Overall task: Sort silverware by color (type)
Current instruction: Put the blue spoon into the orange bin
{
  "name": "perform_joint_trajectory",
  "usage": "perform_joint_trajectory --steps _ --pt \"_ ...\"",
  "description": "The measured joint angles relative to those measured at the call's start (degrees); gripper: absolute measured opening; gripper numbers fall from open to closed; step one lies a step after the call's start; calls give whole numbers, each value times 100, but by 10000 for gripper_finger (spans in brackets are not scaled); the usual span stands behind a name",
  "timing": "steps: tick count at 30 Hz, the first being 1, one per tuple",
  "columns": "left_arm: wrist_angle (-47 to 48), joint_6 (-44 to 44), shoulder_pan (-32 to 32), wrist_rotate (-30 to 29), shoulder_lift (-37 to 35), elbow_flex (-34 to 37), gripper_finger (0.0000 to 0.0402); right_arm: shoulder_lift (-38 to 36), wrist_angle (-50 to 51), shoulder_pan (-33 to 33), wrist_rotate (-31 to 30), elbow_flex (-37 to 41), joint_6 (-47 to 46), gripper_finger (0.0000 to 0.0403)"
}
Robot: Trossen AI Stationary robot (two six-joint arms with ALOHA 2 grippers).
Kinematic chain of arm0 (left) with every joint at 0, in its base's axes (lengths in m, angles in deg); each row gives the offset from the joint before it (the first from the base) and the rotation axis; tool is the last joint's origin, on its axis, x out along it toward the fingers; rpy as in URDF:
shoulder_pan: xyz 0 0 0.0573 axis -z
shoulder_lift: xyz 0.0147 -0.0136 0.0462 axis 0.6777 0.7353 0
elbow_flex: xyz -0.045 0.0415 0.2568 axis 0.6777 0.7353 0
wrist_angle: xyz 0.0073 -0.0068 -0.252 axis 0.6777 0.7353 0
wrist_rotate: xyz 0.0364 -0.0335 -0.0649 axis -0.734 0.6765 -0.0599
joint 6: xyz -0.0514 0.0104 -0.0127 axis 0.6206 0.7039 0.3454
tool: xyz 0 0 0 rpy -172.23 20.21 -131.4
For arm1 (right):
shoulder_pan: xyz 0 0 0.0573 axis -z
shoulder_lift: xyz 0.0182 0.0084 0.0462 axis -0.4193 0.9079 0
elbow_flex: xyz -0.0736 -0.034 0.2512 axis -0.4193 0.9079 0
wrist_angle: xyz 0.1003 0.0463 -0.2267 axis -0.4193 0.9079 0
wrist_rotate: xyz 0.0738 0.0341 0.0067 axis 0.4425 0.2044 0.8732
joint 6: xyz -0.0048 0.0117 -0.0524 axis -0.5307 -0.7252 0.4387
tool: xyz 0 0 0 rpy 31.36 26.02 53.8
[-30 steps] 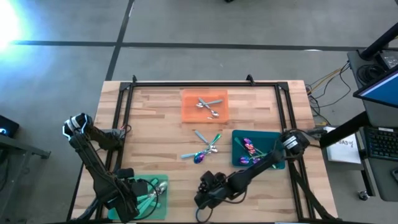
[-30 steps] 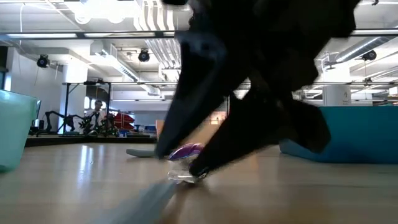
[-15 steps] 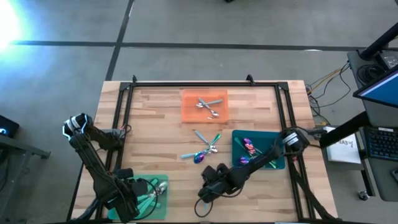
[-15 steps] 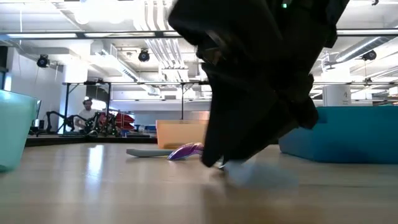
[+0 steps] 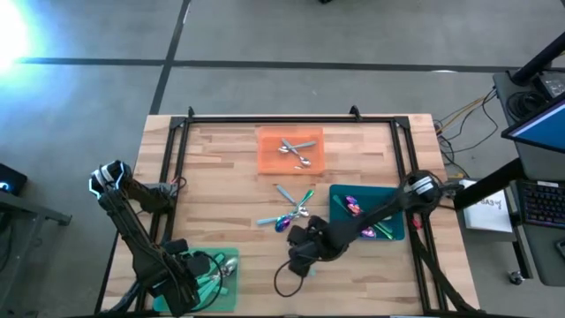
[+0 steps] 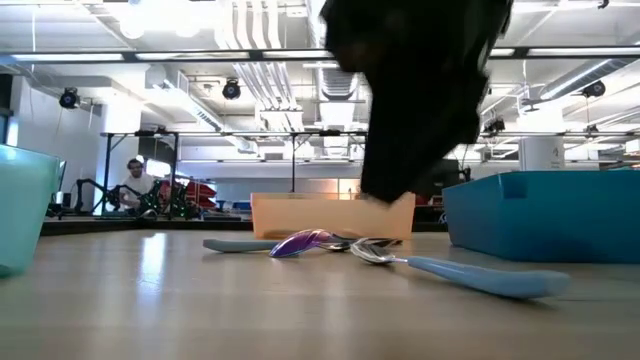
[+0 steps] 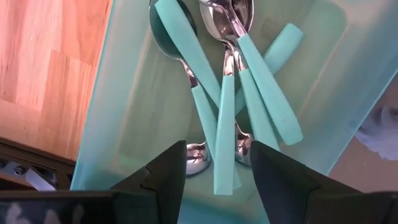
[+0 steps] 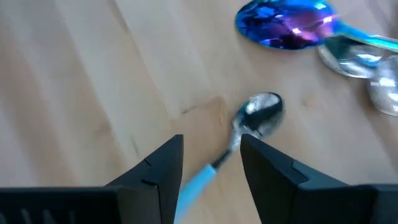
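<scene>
Two grippers are showing. The right gripper (image 8: 208,155) is hovering low over the wooden surface (image 5: 221,177), near its middle, with its fingers apart and nothing between them. One small shiny spoon with a light blue handle (image 8: 245,127) is lying flat on the wood, right under that gripper, lined up with the gap between the fingers. A purple-blue shiny spoon (image 8: 286,28) and more loose spoons are lying just beyond it.

That small spoon is looking light, hard and slippery, so it could slide away. Pinching across the thin neck or handle seems best.

Far off at the near left corner, the left gripper (image 7: 214,171) is waiting, open and empty, above the pale green tray (image 7: 118,99) holding teal-handled spoons (image 7: 224,112).
</scene>
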Motion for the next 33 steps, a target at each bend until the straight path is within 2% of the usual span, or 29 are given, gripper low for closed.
perform_joint_trajectory --steps 3,8,19,33 --pt "-8 36 0 -6 0 0 162 -323 248 -93 -4 -3 -145 153" --pt "-14 96 0 -11 0 0 162 -531 744 -307 1 11 -1026 153" --pt "-19 -69 0 -15 0 0 162 205 563 -577 7 -32 -1890 153" --pt "-19 -326 0 -190 0 0 162 387 297 -625 -32 -24 -2191 152"
